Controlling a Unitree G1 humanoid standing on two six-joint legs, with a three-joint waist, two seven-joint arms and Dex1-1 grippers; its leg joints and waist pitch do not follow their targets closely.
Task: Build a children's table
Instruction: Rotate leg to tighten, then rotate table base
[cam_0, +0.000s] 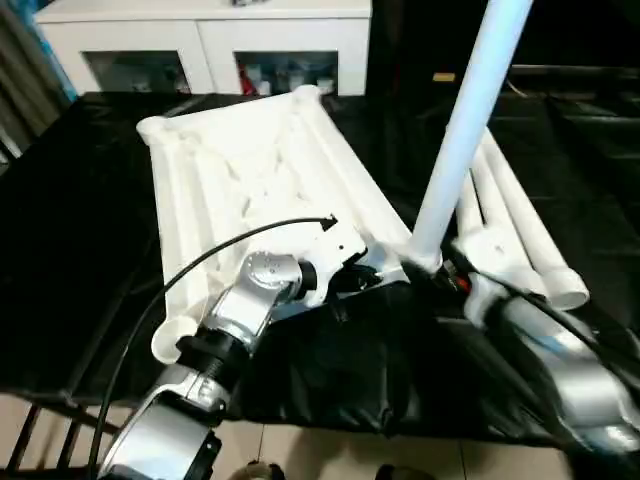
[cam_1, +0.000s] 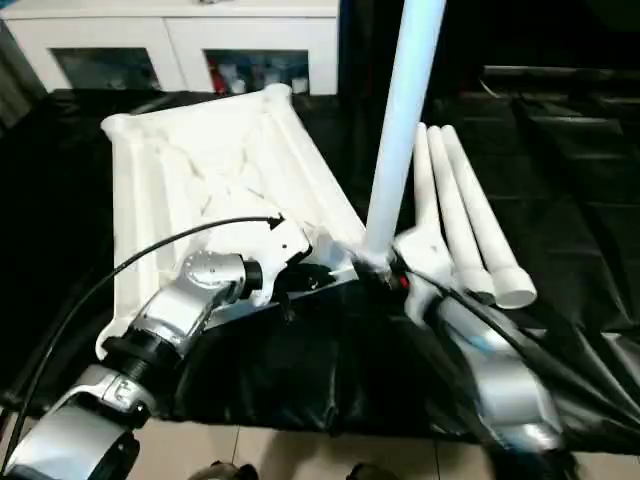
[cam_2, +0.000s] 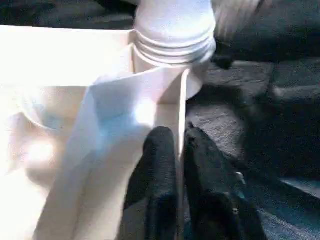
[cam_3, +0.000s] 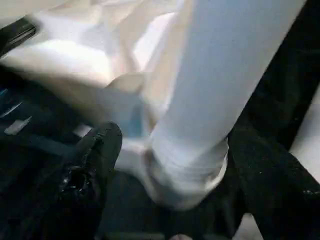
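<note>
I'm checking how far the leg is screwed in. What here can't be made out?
- Upright leg: its top is cut off by the upper edge of both eye views.
- Thread depth in the tabletop corner: blurred in the right wrist view; the socket wall hides the lower threads in the left wrist view.
- Cabinet contents: too small behind the glass.
- Spare legs: their far ends sit behind the upright leg.

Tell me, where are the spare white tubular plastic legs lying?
The three spare white tubular legs lie together on the black cloth, right of the upturned white tabletop.
</note>
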